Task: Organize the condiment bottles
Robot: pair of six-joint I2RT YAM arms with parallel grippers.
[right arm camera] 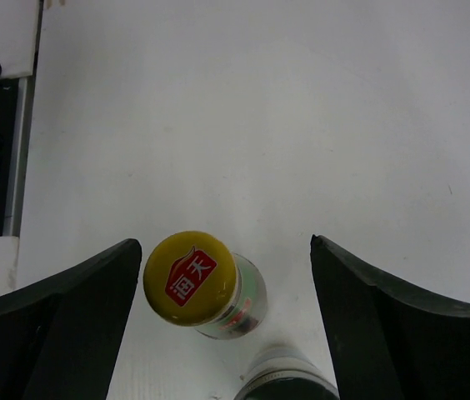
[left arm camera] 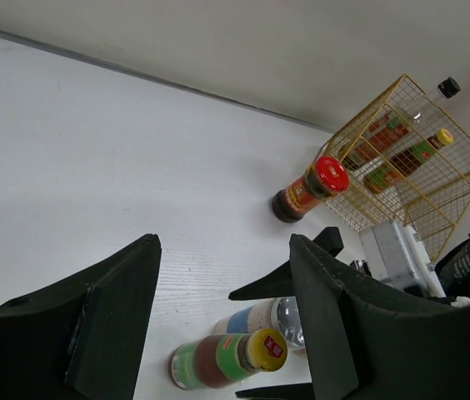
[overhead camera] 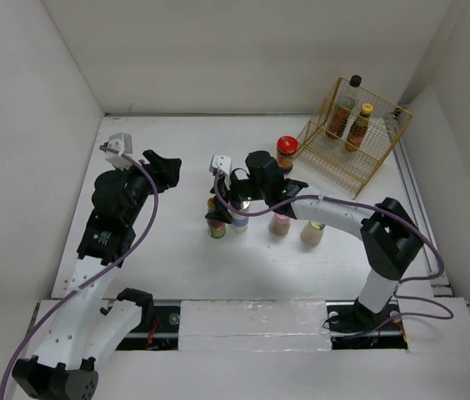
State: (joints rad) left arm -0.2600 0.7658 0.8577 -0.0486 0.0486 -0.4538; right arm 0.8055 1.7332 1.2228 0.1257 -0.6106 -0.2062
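Several condiment bottles stand mid-table: a yellow-capped, green-labelled bottle [overhead camera: 217,227], a silver-capped, blue-labelled one [overhead camera: 240,222], a pink-capped one [overhead camera: 280,223] and a cream-capped one [overhead camera: 312,232]. A red-capped jar [overhead camera: 286,152] stands beside the yellow wire basket [overhead camera: 335,158]. The basket holds a black-capped bottle [overhead camera: 347,100] and a yellow-capped bottle [overhead camera: 360,125]. My right gripper [overhead camera: 218,212] is open, pointing mostly sideways at the yellow-capped bottle [right arm camera: 192,277], whose cap lies by the left finger, with open jaws [right arm camera: 225,246] astride it. My left gripper [overhead camera: 168,169] is open and empty, left of the group [left arm camera: 225,250].
White walls enclose the table on three sides. In the left wrist view the red-capped jar [left arm camera: 312,187] stands before the basket [left arm camera: 410,167]. The yellow-capped bottle [left arm camera: 227,358] and the silver-capped bottle [left arm camera: 260,321] are close together below the right gripper's fingers [left arm camera: 302,279].
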